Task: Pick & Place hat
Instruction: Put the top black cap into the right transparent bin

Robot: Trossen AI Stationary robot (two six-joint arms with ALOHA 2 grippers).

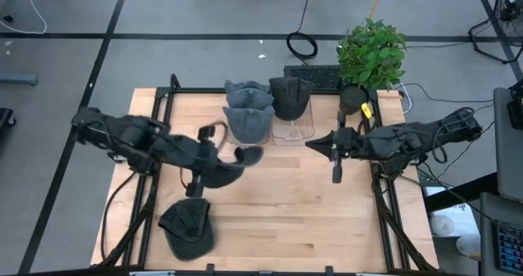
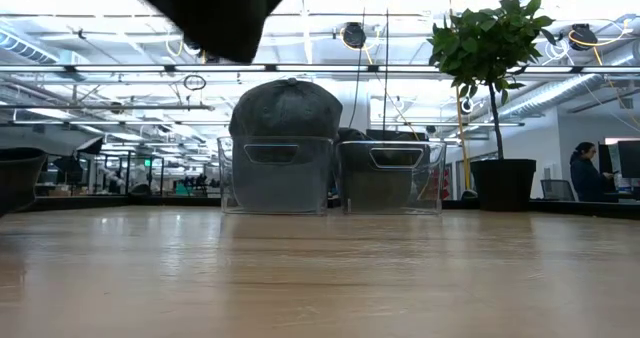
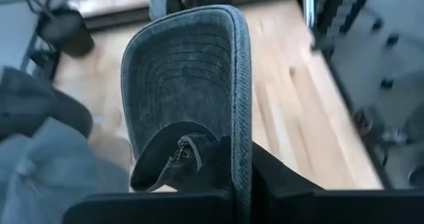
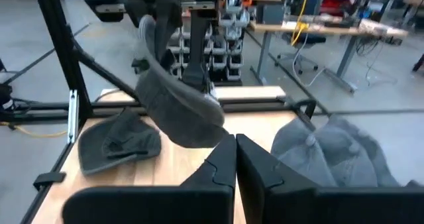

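an open-plan lab or workshop: exposed ceiling pipes (image 2: 120, 73), grey concrete floor (image 1: 163, 15), rows of desks (image 4: 311, 28), and a person at a screen (image 2: 585, 173)

Worktop (image 1: 327, 219) layout, seen from above

Two bins at rear centre: left bin (image 1: 248, 122) w/ stacked hats, right bin (image 1: 292, 121) w/ one hat. Plant (image 1: 372, 51) just inside rear-right corner. Lone hat (image 1: 187, 227) at front left. Left tool (image 1: 239, 155) w/ held hat (image 1: 222, 171) betw. that & bins; right tool (image 1: 311, 144) right of centre.
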